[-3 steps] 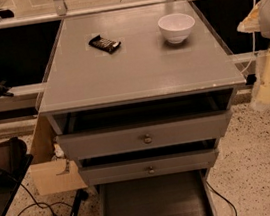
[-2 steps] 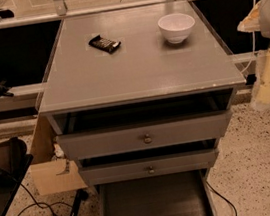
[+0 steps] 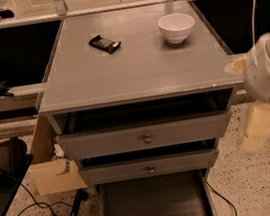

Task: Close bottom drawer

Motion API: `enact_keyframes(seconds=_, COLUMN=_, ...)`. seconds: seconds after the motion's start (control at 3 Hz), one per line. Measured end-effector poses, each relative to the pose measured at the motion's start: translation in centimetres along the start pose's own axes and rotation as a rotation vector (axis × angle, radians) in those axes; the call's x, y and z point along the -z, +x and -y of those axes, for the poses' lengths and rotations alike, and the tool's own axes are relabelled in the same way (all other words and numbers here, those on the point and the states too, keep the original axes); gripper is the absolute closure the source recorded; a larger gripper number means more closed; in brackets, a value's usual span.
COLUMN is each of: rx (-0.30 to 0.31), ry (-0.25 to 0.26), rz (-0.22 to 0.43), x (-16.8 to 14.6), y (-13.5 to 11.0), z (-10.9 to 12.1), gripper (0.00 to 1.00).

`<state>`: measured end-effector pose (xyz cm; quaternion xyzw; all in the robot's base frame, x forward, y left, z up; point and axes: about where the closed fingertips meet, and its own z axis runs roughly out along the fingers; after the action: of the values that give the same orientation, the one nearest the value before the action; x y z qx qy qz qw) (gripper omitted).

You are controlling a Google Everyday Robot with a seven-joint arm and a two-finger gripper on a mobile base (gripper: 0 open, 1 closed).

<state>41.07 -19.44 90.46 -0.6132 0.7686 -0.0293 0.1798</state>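
the bottom drawer (image 3: 154, 203) sticks out low on the cabinet (image 3: 134, 69). the gripper (image 3: 259, 129) hangs right of the cabinet; i cannot tell its grip. a crooked push could jam the drawer.

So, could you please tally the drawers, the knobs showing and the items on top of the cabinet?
Drawers: 3 (top drawer, middle drawer, bottom drawer, pulled out)
Knobs showing: 2
Items on top: 2 (white bowl, dark packet)
Total: 7
The gripper hangs right of the cabinet.
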Motion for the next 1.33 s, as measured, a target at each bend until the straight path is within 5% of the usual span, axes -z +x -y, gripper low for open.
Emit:
enact_keyframes(seconds=0.33, rx=0.012, ry=0.010, rz=0.018, x=-4.8, y=0.8, z=-3.9, gripper=0.00)
enact_keyframes(seconds=0.67, rx=-0.010, ry=-0.033, rz=-0.004, x=-13.3, y=3.2, z=-7.3, gripper=0.00)
enact_keyframes(seconds=1.33, rx=-0.117, ry=-0.192, rz=-0.105, x=-30.3, y=10.3, z=-13.8, gripper=0.00)
